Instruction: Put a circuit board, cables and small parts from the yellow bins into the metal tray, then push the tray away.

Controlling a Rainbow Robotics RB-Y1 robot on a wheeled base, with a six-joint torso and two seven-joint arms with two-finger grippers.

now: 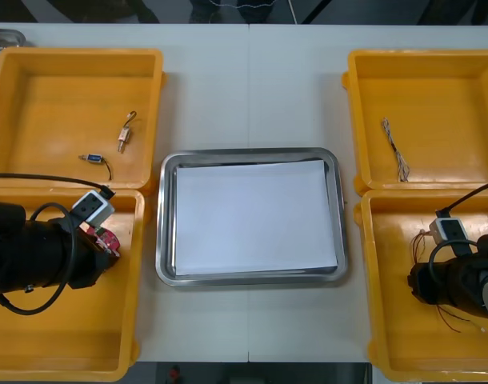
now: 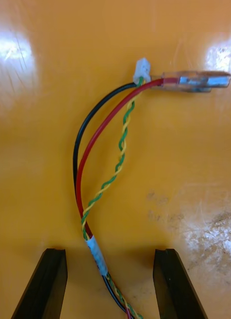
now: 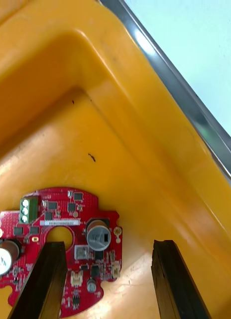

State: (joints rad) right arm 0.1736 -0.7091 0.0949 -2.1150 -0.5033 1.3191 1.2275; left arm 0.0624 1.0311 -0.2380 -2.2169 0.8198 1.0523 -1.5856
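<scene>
My left gripper [image 3: 108, 244] hangs low in the near left bin [image 1: 92, 328] with its fingers spread wide and nothing held. The round red circuit board [image 3: 70, 212] lies flat on the bin floor just under them; one finger overlaps its edge and the other stands over bare plastic beside it. Past my fingertips the bin's corner wall rises, and just beyond that runs the shiny rim of the metal tray [image 1: 167, 240], white inside.

My right gripper [image 2: 110, 250] is down in the near right bin [image 1: 388, 352], also wide open and gripping nothing. A cable bundle [image 2: 120, 149] of black, red and twisted green-and-yellow wires passes between the fingers, nearer one than the other, touching neither. It curves away ahead of them to a flat metal terminal [image 2: 195, 80] and a small white plug [image 2: 142, 65].

Farther out from the left gripper, the far left bin [image 1: 52, 104] holds small metal parts [image 1: 126, 132]. Beyond the right one, the far right bin [image 1: 444, 96] holds a thin cable [image 1: 394, 150].
</scene>
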